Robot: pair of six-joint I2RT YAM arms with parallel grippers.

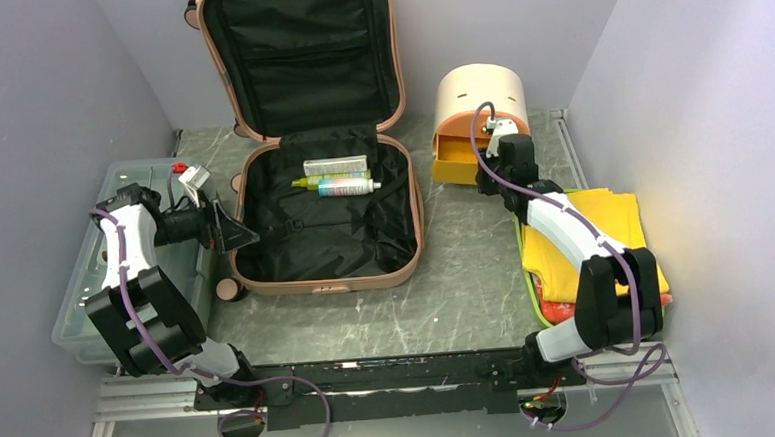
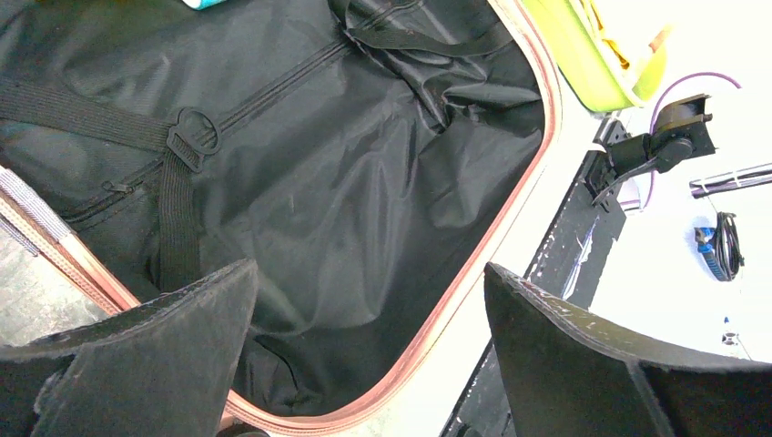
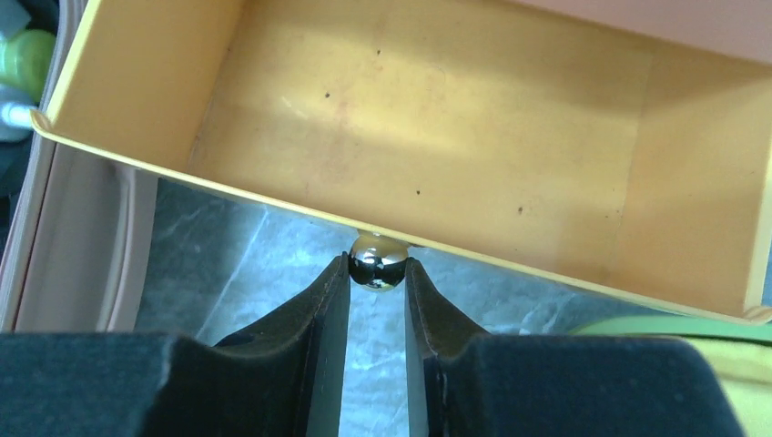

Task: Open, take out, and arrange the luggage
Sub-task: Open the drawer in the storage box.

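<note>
**Entry: open luggage, 2 arms at work**

1. The luggage (image 1: 323, 217), salmon-pink hard shell: I see it lying open on the grey marbled desk (image 1: 467, 284), left of centre. Its lid stands upright against the back wall. Its black-lined lower half holds a flat white pack (image 1: 336, 166), a yellow-green tube (image 1: 323, 180) and a multicoloured tube (image 1: 350, 187), all grouped near the hinge. The rest of the lining is bare, with a strap and buckle (image 2: 191, 137) across it.

2. Left end effector (image 1: 226, 230): I find it spread wide with nothing in it, at the left rim of the luggage and looking into the lower half.

3. Right end effector (image 3: 378, 273): I read it pinched on the shiny round knob (image 3: 376, 255) of a yellow-orange drawer (image 3: 455, 137). The drawer stands pulled out of a round cream cabinet (image 1: 477, 94), right of the luggage.

4. Clear bin (image 1: 97, 294): far left, beside the left arm.

5. Lime-green tray (image 2: 578, 50): on the right, holding yellow cloth (image 1: 590, 233).
</note>
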